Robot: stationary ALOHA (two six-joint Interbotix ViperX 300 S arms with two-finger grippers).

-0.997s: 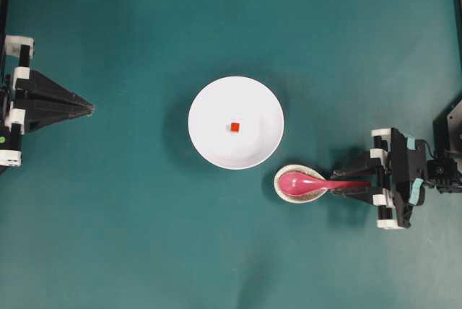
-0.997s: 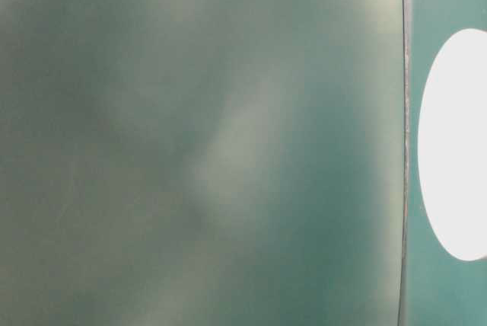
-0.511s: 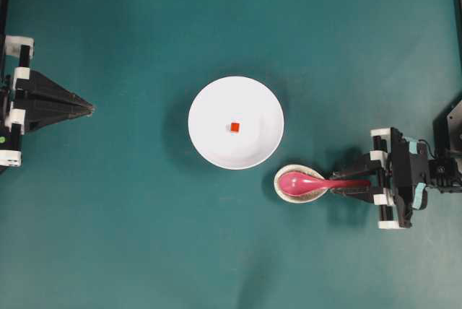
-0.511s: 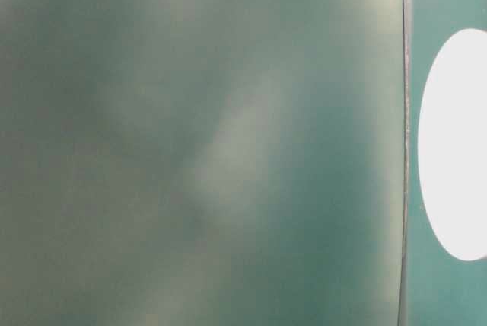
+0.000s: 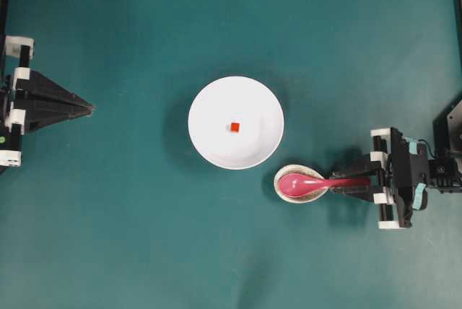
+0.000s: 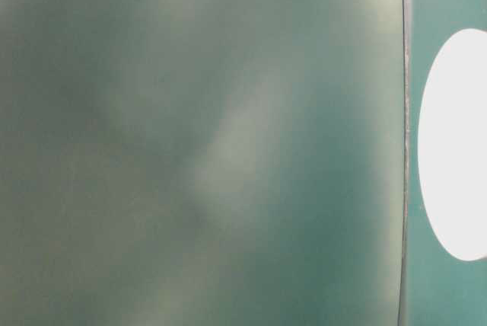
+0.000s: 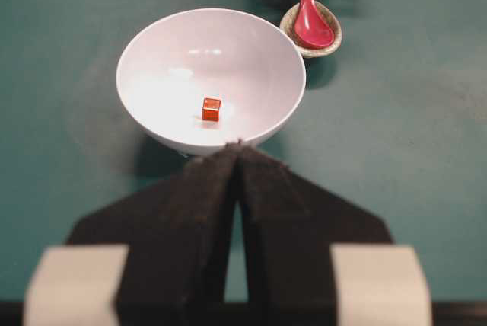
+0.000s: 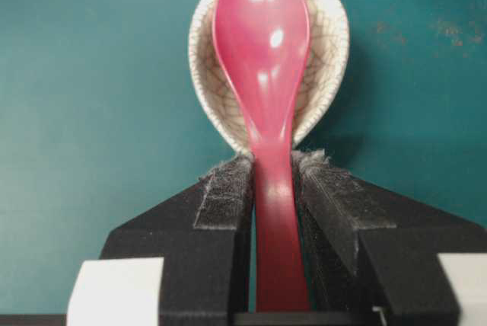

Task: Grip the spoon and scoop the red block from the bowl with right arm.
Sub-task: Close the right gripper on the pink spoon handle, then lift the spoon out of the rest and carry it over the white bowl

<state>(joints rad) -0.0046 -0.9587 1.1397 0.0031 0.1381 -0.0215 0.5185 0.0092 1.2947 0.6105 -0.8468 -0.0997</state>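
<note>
R gripper (image 8: pixel 272 181) clamps the spoon (image 8: pixel 265 75) handle, pads touching both sides. Scoop rests in the speckled dish (image 8: pixel 329 52). Handle axis runs frame-vertical. Red block (image 5: pixel 234 127) sits mid-bowl (image 5: pixel 209 143), upper-left of spoon overhead; R arm nearer.

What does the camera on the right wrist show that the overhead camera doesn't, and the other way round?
Only the right wrist view shows the close detail: the right gripper's padded fingers hugging the spoon's handle on both sides, and the crackled glaze inside the small rest dish.

Of the two, only the overhead view shows the white bowl, the red block inside it, and the left gripper far off to the left, shut.

Both show the spoon lying with its scoop in the rest dish on the teal table.
</note>
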